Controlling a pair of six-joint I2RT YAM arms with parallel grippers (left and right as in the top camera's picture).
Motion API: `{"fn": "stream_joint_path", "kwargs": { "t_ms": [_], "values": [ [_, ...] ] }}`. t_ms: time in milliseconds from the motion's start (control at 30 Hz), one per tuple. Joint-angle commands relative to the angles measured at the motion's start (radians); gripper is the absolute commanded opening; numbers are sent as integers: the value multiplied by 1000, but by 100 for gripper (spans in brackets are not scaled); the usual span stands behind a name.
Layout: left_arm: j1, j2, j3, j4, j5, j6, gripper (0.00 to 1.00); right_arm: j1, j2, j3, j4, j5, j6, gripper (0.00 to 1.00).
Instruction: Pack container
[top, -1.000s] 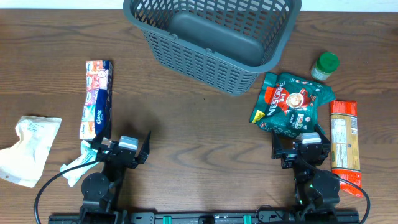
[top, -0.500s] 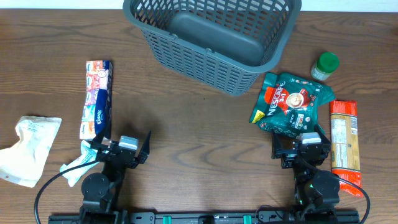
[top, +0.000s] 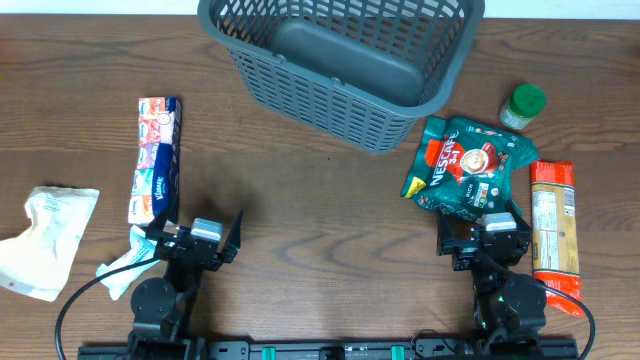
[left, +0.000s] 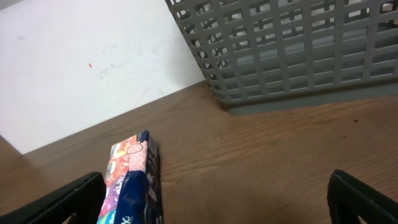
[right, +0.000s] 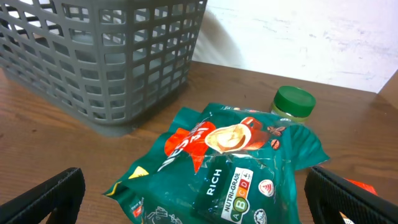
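Observation:
The container, a large dark grey lattice basket (top: 345, 55), stands empty at the back centre; it also shows in the left wrist view (left: 292, 50) and the right wrist view (right: 99, 56). My left gripper (top: 195, 238) is open and empty near the front left, beside a Kleenex tissue pack (top: 157, 158) that also shows in the left wrist view (left: 132, 180). My right gripper (top: 482, 232) is open and empty at the near edge of a green Nescafe bag (top: 465, 165), which also fills the right wrist view (right: 224, 165).
A green-lidded jar (top: 522, 105) stands right of the basket and shows in the right wrist view (right: 292, 102). An orange pasta packet (top: 553, 222) lies at the right edge. A white pouch (top: 45, 240) lies at the far left, with a crumpled wrapper (top: 125, 265) by my left arm.

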Motion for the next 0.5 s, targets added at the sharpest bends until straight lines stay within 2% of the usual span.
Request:
{"fn": "stream_joint_path", "kwargs": {
  "t_ms": [0, 400, 467],
  "values": [
    [-3, 2, -14, -40, 14, -13, 99, 11, -6, -2, -2, -4, -11, 99],
    [-3, 2, -14, -35, 48, -14, 99, 11, -6, -2, 2, -9, -11, 99],
    [-3, 2, -13, -35, 74, -71, 99, 11, -6, -2, -2, -10, -11, 99]
  ]
}}
